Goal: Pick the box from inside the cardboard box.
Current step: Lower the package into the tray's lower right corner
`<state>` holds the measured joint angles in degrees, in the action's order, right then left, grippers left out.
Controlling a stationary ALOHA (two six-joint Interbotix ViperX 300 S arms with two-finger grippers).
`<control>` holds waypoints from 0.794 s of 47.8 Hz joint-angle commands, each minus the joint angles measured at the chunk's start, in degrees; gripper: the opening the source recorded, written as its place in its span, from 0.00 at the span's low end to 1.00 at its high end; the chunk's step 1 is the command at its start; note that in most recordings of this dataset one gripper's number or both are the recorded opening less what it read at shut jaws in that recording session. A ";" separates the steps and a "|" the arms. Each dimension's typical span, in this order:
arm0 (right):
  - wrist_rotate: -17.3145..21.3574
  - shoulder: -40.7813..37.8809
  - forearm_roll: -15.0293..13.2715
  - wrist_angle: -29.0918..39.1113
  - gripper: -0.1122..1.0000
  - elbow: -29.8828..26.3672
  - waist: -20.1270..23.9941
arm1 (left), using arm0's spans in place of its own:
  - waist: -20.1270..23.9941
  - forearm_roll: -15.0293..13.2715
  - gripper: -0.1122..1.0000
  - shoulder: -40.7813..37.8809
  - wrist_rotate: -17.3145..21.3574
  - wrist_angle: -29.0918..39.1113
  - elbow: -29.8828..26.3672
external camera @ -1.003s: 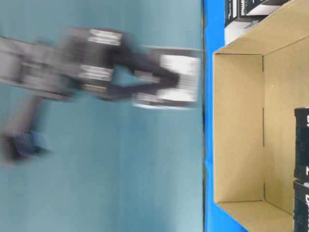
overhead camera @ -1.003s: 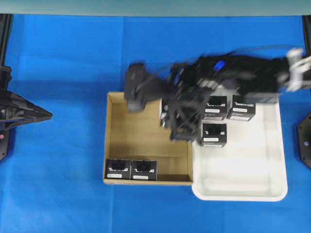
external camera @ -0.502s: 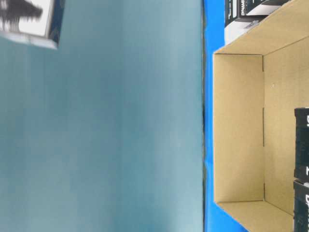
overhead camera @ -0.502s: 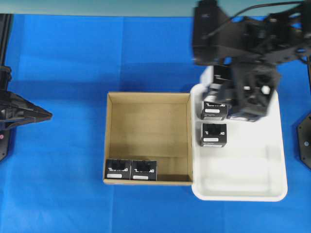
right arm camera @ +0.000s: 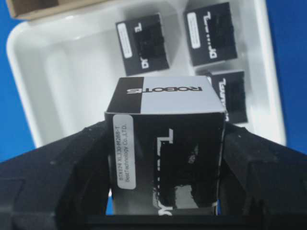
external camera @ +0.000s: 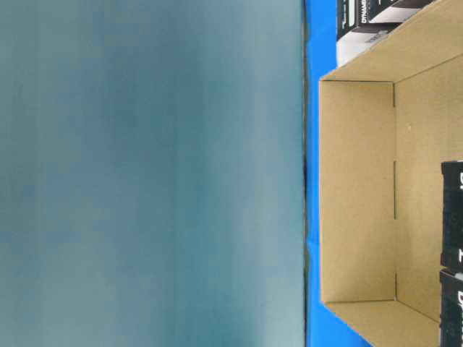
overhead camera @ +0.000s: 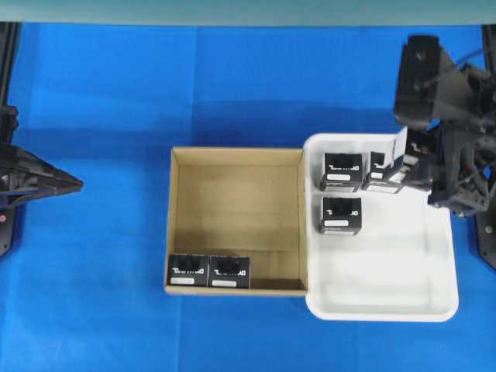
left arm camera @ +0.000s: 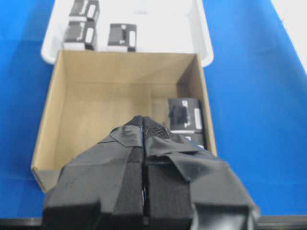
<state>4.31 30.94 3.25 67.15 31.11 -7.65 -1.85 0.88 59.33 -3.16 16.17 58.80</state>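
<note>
My right gripper (right arm camera: 165, 158) is shut on a black box (right arm camera: 165, 143) with white lettering and a white label, its fingers pressed against both sides. In the overhead view that gripper (overhead camera: 412, 161) hangs over the far right part of the white tray (overhead camera: 387, 310). The cardboard box (overhead camera: 232, 155) stands left of the tray, with two more black boxes (overhead camera: 187, 270) (overhead camera: 229, 270) side by side in its near left corner. At the table's left edge, away from everything, my left gripper (overhead camera: 74, 183) is shut and empty, its tips (left arm camera: 144, 120) closed and aimed at the carton (left arm camera: 124, 60).
Three black boxes (overhead camera: 342, 170) (overhead camera: 380, 169) (overhead camera: 341, 215) lie in the far half of the tray; its near half is bare white. The right arm's body (overhead camera: 446, 93) looms over the tray's far right corner. Blue cloth (overhead camera: 116, 93) covers the table.
The right arm has swung with the black box from above the carton's far right corner to the right, over the tray's far right part. The left arm has stayed still.
</note>
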 commanded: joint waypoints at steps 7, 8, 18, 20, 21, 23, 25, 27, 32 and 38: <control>0.00 0.70 0.26 -10.46 0.65 11.34 2.64 | 0.26 0.18 0.04 0.00 0.00 1.58 -1.58; 0.00 0.53 0.18 -11.34 0.65 12.13 2.99 | 0.26 0.18 0.04 0.09 0.00 1.58 -1.58; 0.00 -0.97 0.26 -17.40 0.65 18.72 5.27 | 0.09 0.18 0.04 0.18 -0.09 1.41 -1.67; -0.18 -1.49 0.26 -18.46 0.65 19.60 5.54 | 0.09 0.18 0.04 0.09 -0.09 1.41 -1.67; -0.18 -1.76 0.26 -18.98 0.65 20.04 5.63 | 0.09 0.18 0.04 0.09 -0.09 1.41 -1.67; -0.35 -2.55 0.26 -20.21 0.65 20.83 5.80 | 0.09 0.18 0.04 0.09 -0.09 1.41 -1.67; -0.44 -3.34 0.35 -21.36 0.65 21.45 5.80 | 0.09 0.09 0.04 0.00 -0.09 1.32 -1.67; -0.53 -4.22 0.26 -22.32 0.65 21.97 5.80 | 0.09 0.18 0.04 0.00 -0.09 1.32 -1.67; -0.70 -6.59 0.26 -24.79 0.65 23.20 5.80 | 0.09 0.18 0.04 0.00 -0.09 1.23 -1.67; -1.93 -10.46 0.35 -28.56 0.65 23.55 6.06 | 0.09 0.18 0.04 0.00 -0.09 1.23 -1.67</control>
<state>2.81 22.50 3.34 40.61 54.76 -1.85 -1.85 0.88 59.68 -3.16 17.93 58.80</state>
